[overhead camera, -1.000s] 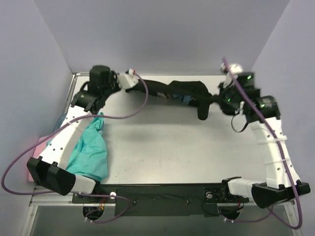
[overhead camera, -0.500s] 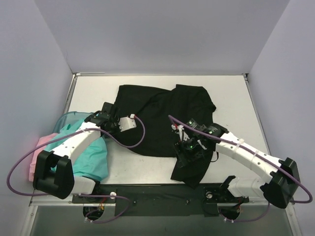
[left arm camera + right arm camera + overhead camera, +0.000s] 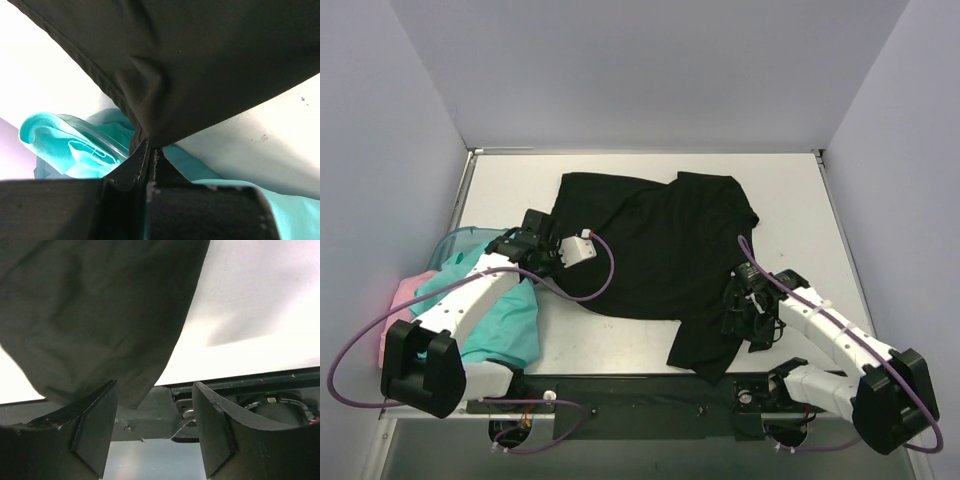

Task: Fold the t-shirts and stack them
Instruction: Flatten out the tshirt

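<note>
- Table (image 3: 790,190): a bare strip runs along the far edge behind the cloth. There is a broad bare patch on the right, between the cloth and the right edge. A smaller bare wedge sits near the front centre, just ahead of the black front rail (image 3: 640,385).
- Lavender walls close in the far, left and right sides.
- Black t-shirt (image 3: 660,240) lies spread flat across the middle of the table. Its far edge is well short of the back wall.
- Its long axis runs diagonally, from the far left corner to a narrow lobe at the near right. That lobe reaches the front rail. I cannot tell which end is the collar, and no print shows.
- Left gripper (image 3: 538,243) is at the shirt's left edge. In the wrist view its jaws are pressed together on a pinched fold of the black cloth (image 3: 200,50), which rises in a small peak from the tips.
- Right gripper (image 3: 745,315) is low at the near right, beside the shirt's lobe. Its jaws stand apart with nothing clamped. The cloth edge (image 3: 100,305) lies beneath the left finger (image 3: 95,425) and partly under the gap. The right finger is clear of the cloth, over the table edge.
- The left side is crowded. A teal t-shirt (image 3: 505,320) is heaped under the left arm, and a pink t-shirt (image 3: 400,300) sits at the far left edge.
- A translucent teal bin rim (image 3: 455,240) arcs just beside the left gripper.
- Purple cable (image 3: 605,270) loops over the shirt's left part.
</note>
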